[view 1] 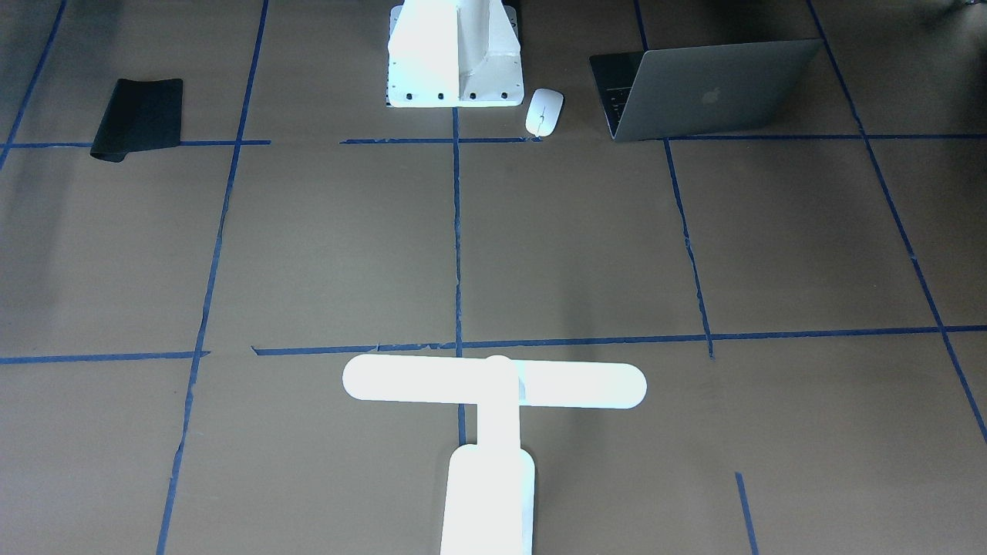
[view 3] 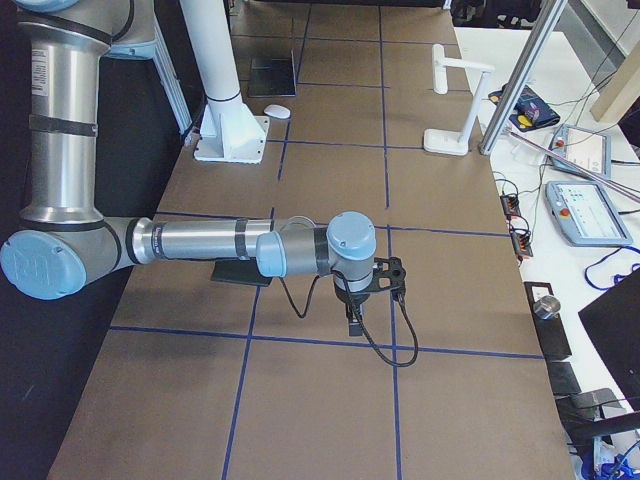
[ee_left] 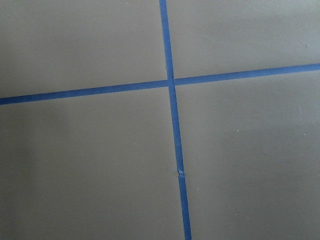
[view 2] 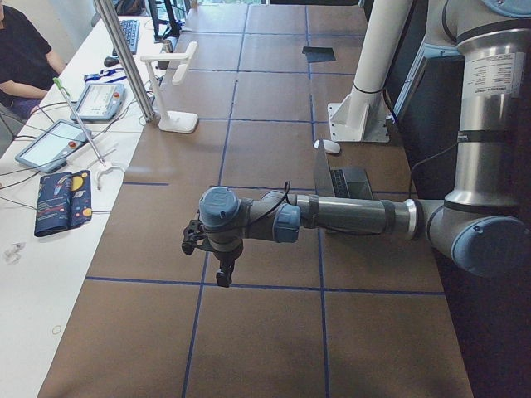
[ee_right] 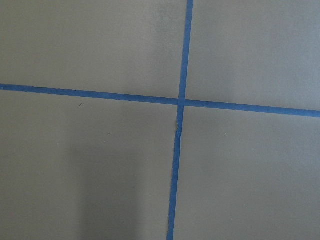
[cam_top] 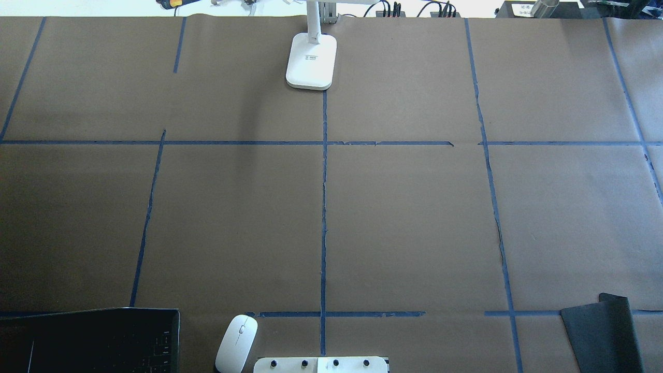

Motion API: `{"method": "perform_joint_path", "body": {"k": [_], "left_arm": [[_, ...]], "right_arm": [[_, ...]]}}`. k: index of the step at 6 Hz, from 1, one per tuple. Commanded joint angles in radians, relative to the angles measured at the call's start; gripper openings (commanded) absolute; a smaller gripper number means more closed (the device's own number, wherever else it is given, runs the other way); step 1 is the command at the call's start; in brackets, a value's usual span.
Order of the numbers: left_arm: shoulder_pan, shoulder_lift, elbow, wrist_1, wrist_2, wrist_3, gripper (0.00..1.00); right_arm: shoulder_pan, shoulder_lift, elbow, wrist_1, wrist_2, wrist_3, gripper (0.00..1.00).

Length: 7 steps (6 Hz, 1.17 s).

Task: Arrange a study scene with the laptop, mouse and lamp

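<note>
Laptop (cam_top: 93, 339) sits open at bench (cam_top: 414, 233) near-left edge, mouse (cam_top: 236, 335) just right of it, lamp (cam_top: 311, 61) far centre. Left fingers (view 2: 224, 276), right fingers (view 3: 353, 320): spread cannot tell. Likely risks: thin lid slips, flat mouse skids, lamp tips.

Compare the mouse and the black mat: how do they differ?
The mouse is white and oval; the mat is black and rectangular. The mouse is a small domed body, the mat a larger thin sheet with one end curled. The mouse lies beside the pedestal, near the laptop; the mat lies on the robot's right side. Both rest on the table.
</note>
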Motion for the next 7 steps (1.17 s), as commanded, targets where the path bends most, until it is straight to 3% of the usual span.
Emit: {"method": "perform_joint_path", "body": {"k": [1, 4, 5, 6, 7], "left_arm": [[0.003, -0.024, -0.005, -0.019, -0.003, 0.003, 1.0], [0.009, -0.018, -0.025, -0.19, -0.007, 0.007, 1.0], [0.055, -0.018, -0.028, -0.326, -0.007, -0.005, 1.0], [0.092, -0.018, -0.059, -0.374, -0.007, 0.007, 1.0], [0.192, -0.009, -0.15, -0.402, -0.007, 0.004, 1.0]], "right_arm": [[0.0, -0.001, 0.0, -0.002, -0.002, 0.002, 1.0], [-0.005, 0.002, 0.006, 0.002, 0.006, -0.005, 1.0], [-0.018, 0.007, 0.007, 0.002, 0.004, -0.011, 1.0], [-0.02, 0.007, 0.007, 0.002, 0.004, -0.007, 1.0], [-0.02, 0.007, 0.007, 0.002, 0.004, -0.002, 1.0]]}}
